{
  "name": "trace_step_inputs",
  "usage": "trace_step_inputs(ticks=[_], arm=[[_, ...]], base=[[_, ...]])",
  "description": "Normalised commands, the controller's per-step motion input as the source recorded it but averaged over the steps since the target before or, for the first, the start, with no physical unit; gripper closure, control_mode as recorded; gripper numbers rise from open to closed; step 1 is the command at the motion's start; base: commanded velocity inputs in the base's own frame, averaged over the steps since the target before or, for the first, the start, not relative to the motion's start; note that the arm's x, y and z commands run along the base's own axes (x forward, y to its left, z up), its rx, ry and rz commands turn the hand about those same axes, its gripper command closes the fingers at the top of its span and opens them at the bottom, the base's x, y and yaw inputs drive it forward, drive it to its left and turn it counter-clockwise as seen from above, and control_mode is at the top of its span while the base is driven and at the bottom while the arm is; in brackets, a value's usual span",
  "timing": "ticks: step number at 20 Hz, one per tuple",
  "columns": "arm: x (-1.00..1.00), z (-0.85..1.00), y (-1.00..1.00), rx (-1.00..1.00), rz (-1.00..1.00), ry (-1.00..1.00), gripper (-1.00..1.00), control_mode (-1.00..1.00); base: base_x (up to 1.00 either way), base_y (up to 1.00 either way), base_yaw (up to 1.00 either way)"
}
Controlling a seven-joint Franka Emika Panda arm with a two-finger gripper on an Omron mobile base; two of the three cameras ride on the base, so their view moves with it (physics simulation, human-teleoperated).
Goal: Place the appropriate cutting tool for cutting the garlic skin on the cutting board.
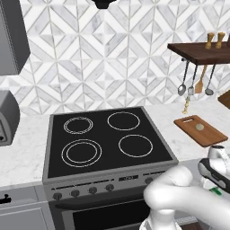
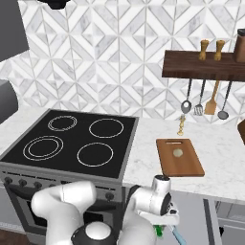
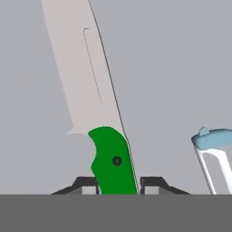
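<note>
Lying on the cutting board [image 1: 201,130] at left base: garlic [image 1: 199,127], well apart from the low arm. Same from right base. At hand: gripper [image 3: 117,186] pinching green-handled knife [image 3: 97,108], beside a pale blue tool [image 3: 213,149].

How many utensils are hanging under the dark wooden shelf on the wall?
4, side by side in a row under the shelf: a metal spoon at the left, then a slotted turner, a wooden spatula, and a ladle at the right. None seems hidden.

The arm [image 2: 72,201] is bending low and forward, its pincer [image 3: 118,183] clamping both jaws against the green knife handle [image 3: 111,158].
</note>
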Motion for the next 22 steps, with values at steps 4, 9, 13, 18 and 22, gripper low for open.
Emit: trace_step_inputs(ticks=[4,9,13,18,22], arm=[[-0.81,0.72,-0.01,0.0,0.07,-0.02,1.0,-1.0],[-0.79,0.98,0.0,0.0,0.07,0.0,1.0,-1.0],[-0.69,1.0,0.0,0.0,0.09,-0.01,1.0,-1.0],[-0.51,1.0,0.0,0.0,0.11,-0.11,1.0,-1.0],[-0.32,1.0,0.0,0.0,0.1,-0.22,1.0,-1.0]], base=[[0.0,0.0,0.0],[0.0,0.0,0.0],[0.0,0.0,0.0],[0.0,0.0,0.0],[0.0,0.0,0.0]])
